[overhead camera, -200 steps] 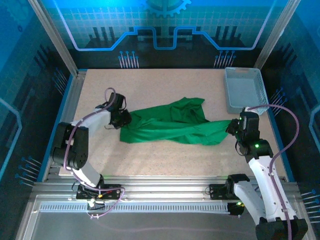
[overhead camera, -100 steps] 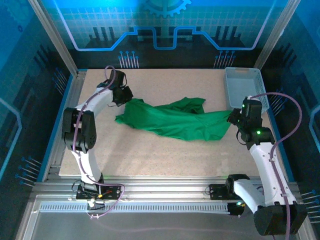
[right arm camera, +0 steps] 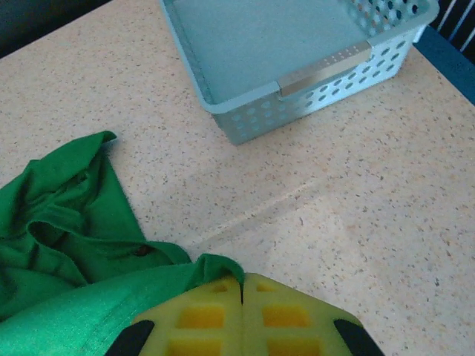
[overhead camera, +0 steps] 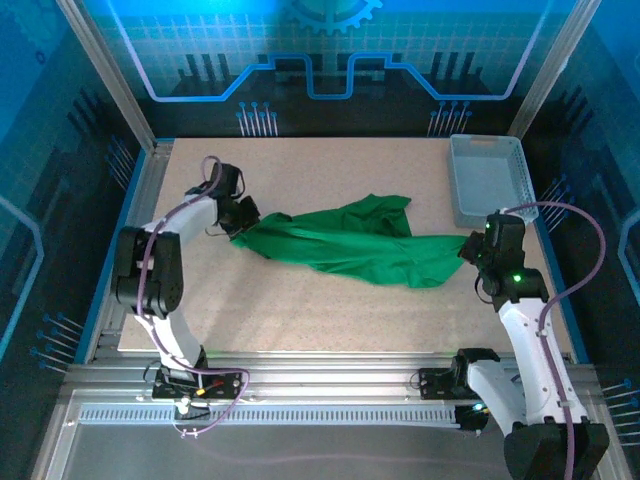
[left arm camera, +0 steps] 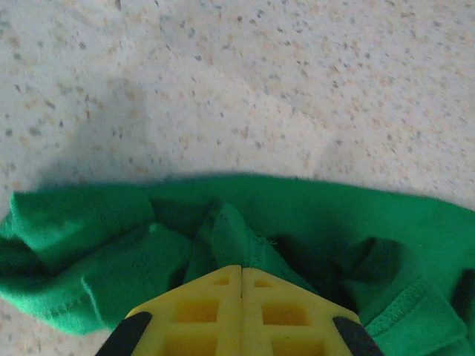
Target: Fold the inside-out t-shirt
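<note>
Speckled tabletop (overhead camera: 330,300), blue-lit enclosure: left fingers (left arm camera: 200,311) pinched shut on the left end of the t-shirt (overhead camera: 340,245), which lies mid-table, bunched and stretched between both arms. On its other end, right fingers (right arm camera: 200,315) shut too, near the basket (overhead camera: 487,180). No fold made yet; looks like it needs spreading flat first.

I read the shirt (overhead camera: 340,242) as soft matt cloth, its stitched hem slightly fuzzy. The table (overhead camera: 330,310) looks speckled and stone-like, matt, finely grained. The basket (right arm camera: 256,119) is pale smooth plastic with a faint sheen. My left gripper (left arm camera: 241,268) has pads (left arm camera: 197,311) of matt yellow moulded plastic. The rails (overhead camera: 330,378) are brushed metal.
</note>
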### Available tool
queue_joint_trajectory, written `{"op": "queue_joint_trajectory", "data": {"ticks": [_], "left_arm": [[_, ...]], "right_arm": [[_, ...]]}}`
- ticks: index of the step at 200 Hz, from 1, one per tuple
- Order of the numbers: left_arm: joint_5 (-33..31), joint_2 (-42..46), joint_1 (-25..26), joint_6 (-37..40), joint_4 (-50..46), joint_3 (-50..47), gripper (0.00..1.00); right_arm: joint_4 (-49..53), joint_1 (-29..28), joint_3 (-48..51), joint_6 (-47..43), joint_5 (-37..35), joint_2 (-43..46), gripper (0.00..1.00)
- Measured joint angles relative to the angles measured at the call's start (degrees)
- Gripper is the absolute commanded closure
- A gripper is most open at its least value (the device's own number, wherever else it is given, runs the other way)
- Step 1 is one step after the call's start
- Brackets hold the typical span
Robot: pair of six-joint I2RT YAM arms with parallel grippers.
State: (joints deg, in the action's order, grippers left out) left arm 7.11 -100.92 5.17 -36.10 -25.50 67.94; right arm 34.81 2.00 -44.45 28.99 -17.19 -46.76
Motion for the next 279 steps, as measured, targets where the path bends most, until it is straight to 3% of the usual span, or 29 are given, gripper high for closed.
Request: {"op": "queue_joint_trajectory", "data": {"ticks": [26,80,98,125,150,173,196,210,245,279], "left_arm": [[0.26,10.51,2.21,-1.16,-0.17,-6.10,1.00],[-1.01,32.22,12.28,-6.29,-3.43,-13.49,0.96],[-1.27,30.32,12.20,-7.56,-5.18,-15.96,0.96],[-1.66,18.86,10.80,-7.06,-4.76,-15.02,0.92],[-3.26,6.23,8.41,-4.37,-4.70,-7.80,0.76],[-5.55,1.14,7.41,-1.81,-3.93,-2.58,0.59],[-9.84,3.52,7.41,0.00,-3.28,-3.72,0.42],[-12.04,8.11,7.69,0.61,-2.38,-7.28,0.37],[-13.29,20.96,9.33,1.81,2.84,-19.78,0.37],[-10.16,23.76,10.51,3.48,9.97,-28.92,0.41]], "right_arm": [[1.51,0.28,0.42,0.20,-1.70,3.41,1.00],[2.12,0.70,0.42,0.48,-3.26,4.26,1.00],[2.05,0.70,0.44,0.83,-3.19,3.52,1.00],[2.01,0.70,0.44,1.05,-2.47,2.86,1.00],[2.01,0.70,0.44,1.05,-1.16,2.64,1.00],[1.64,0.70,0.55,1.05,0.28,2.91,1.00],[1.20,0.70,0.59,1.03,1.46,2.89,1.00],[0.70,0.70,0.59,1.03,2.19,2.45,1.00],[0.04,0.70,0.59,0.96,2.89,0.48,1.00],[0.31,1.05,-0.42,0.55,2.69,-2.40,1.00]]}}
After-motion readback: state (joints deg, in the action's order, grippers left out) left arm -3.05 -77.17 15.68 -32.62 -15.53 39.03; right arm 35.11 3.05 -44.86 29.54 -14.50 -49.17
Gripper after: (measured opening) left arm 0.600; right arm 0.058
